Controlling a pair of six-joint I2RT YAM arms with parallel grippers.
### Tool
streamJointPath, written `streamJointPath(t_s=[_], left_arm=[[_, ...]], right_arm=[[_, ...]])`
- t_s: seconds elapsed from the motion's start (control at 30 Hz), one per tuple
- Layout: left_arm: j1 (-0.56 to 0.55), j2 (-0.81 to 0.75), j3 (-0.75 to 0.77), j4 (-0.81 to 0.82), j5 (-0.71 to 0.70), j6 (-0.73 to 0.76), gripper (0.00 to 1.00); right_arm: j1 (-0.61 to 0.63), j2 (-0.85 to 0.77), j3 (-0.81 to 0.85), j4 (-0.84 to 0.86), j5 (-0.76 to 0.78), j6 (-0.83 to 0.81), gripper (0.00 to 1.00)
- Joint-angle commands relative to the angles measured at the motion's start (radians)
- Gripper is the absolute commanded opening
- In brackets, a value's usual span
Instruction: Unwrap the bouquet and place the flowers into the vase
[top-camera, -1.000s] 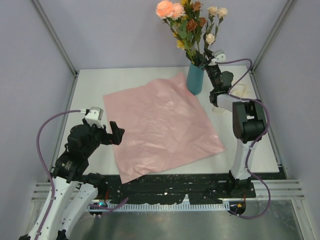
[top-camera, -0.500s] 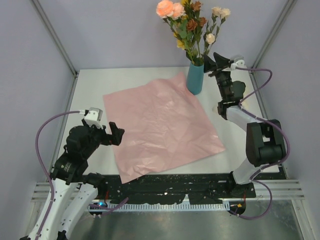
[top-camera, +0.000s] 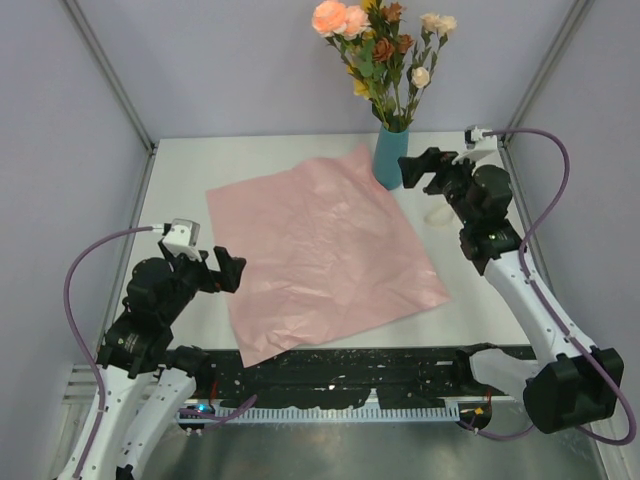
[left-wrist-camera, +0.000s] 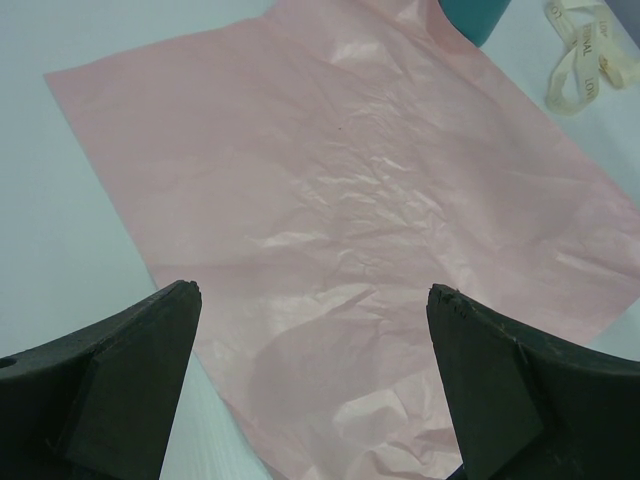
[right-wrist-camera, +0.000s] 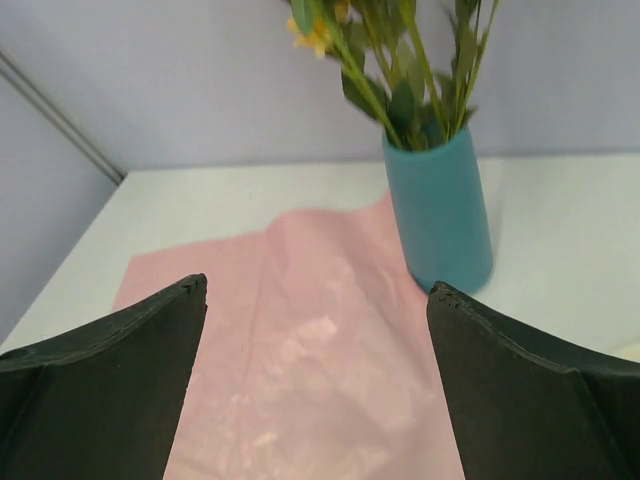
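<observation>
The pink paper sheet looks crinkled and faintly glossy (creases shine); the vase matt.

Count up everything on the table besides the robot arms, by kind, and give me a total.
Pink crinkled paper sheet: 1
Tall teal matte vase: 1
Bunch of green-stemmed artificial flowers, standing in the vase: 1
Loose cream ribbon: 1
Total: 4

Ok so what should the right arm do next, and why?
Probably draw the right tool back from the vase towards its base. The flowers stand in the vase, the pink paper lies flat and the tool is open and empty, so nothing seems left to place.
</observation>
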Motion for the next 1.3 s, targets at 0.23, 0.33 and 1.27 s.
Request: streamJointPath(t_s=[0.23,0.33,1.27], left_arm=[[-0.003,-0.058,-0.013,0.047,-0.034,0.021,1.0],[-0.003,-0.053,-0.007,0.042,-0.033,0.021,1.0],[-0.003,-0.093,-0.022,0.062,-0.021,0.024,1.0]], right_arm=[[0.031,-0.316,-0.213,-0.507,-0.215,0.056,0.96],[0.031,-0.405,-0.244,-0.52,-0.273,0.06,0.96],[0.033,-0.462,-0.212,-0.591,-0.288,0.02,0.95]])
